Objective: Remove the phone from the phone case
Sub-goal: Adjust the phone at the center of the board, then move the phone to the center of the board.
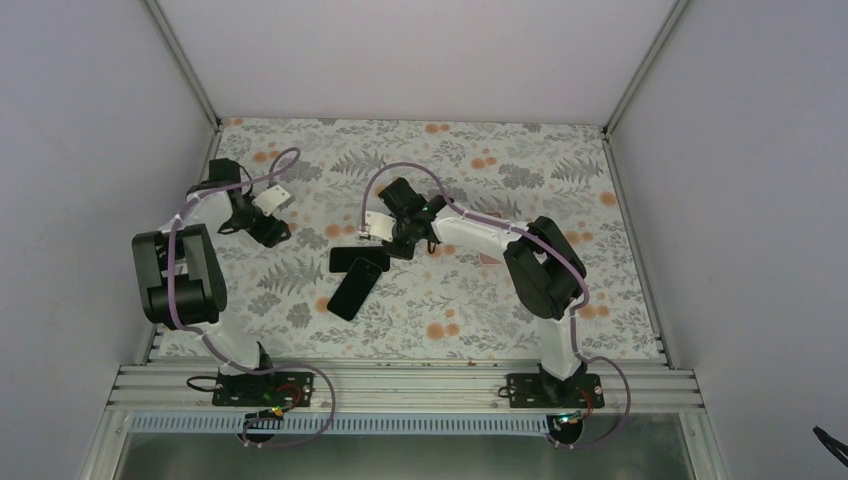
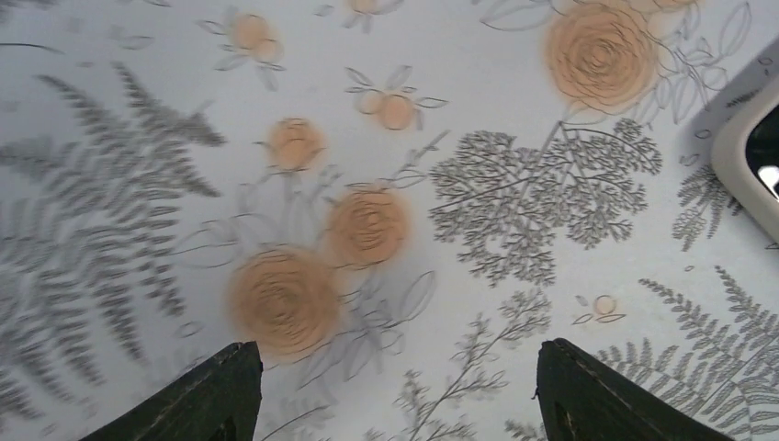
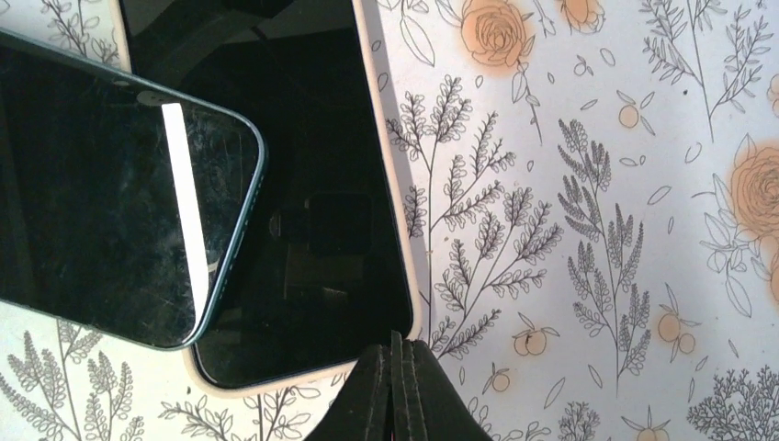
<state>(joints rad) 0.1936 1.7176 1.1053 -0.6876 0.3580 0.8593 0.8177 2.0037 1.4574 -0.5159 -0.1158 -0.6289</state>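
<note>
A phone with a glossy black face sits in a cream case flat on the floral table, also seen in the top view. A second dark phone with a teal edge lies tilted over the cased one's near side; in the top view it runs diagonally toward the near edge. My right gripper is shut, its tip at the far right corner of the cream case. My left gripper is open and empty over bare table, left of the phones. A cream case corner shows at its view's right edge.
The floral table cover is bounded by white walls on three sides. A metal rail with both arm bases runs along the near edge.
</note>
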